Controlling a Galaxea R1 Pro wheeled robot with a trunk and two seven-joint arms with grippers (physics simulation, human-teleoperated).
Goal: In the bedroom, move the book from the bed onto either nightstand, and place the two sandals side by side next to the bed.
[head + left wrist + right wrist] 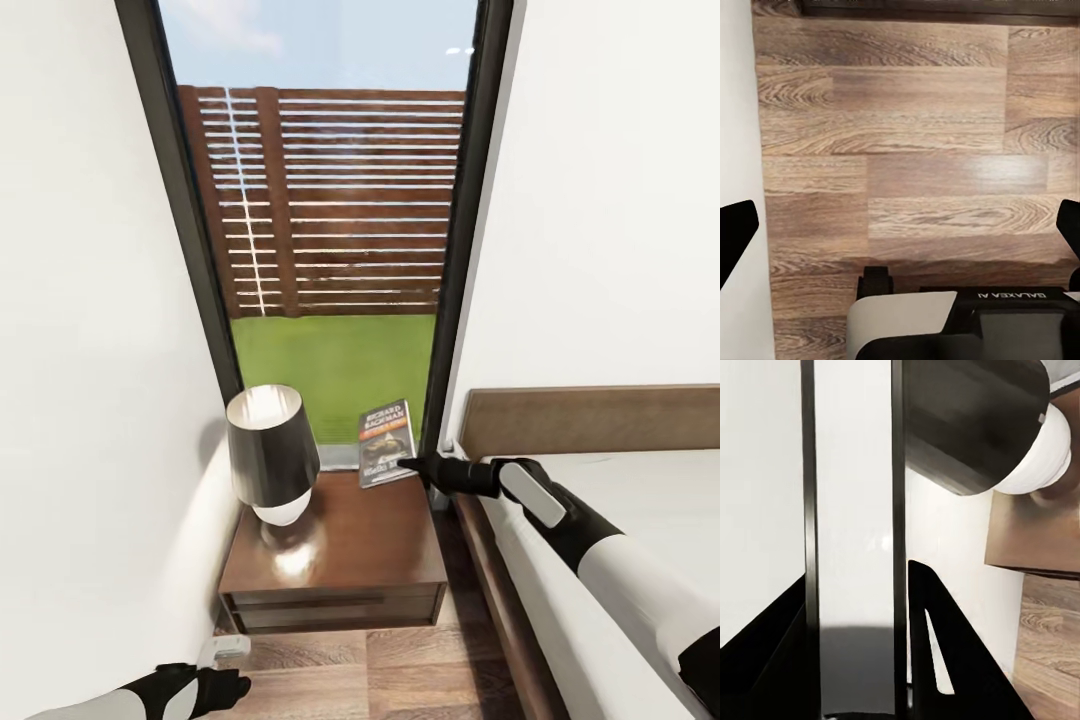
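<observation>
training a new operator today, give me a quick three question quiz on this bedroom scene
1. True or false: the book lies flat on the bed.
2. Which hand holds the book? A left B right
3. What stands on the nightstand beside the book?

Key:
1. False: the book is held upright over the nightstand's back edge, against the window.
2. B: the right hand grips its lower edge; the left hand hangs low over the floor.
3. A lamp with a dark shade.

Lamp [272,455] (dark shade), fence [330,200].
</observation>
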